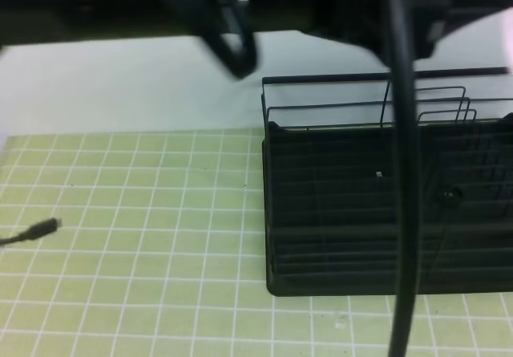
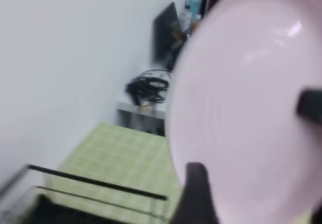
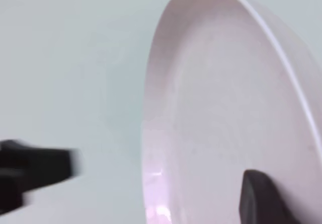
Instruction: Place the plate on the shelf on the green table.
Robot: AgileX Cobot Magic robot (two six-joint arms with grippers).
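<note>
The pale pink plate (image 2: 241,98) is up in the air, tilted on edge, and fills both wrist views (image 3: 226,113). My left gripper (image 2: 247,135) is open: one finger (image 2: 196,194) shows at the plate's lower rim, the other (image 2: 309,105) in front of its face. My right gripper (image 3: 162,169) is open around the rim. Its right finger (image 3: 259,199) lies against the plate's face, and its left finger (image 3: 35,168) stands clear of the edge. The black wire shelf (image 1: 321,212) stands on the green table (image 1: 136,237), with its top bars (image 2: 95,182) below the plate. In the high view both arms are a dark blur along the top.
A thick black cable (image 1: 405,212) hangs down in front of the shelf. A thin dark part sticks out in the air above the tiles at the left. Beyond the table's end stands a small side table with coiled cables (image 2: 148,88). A white wall runs behind.
</note>
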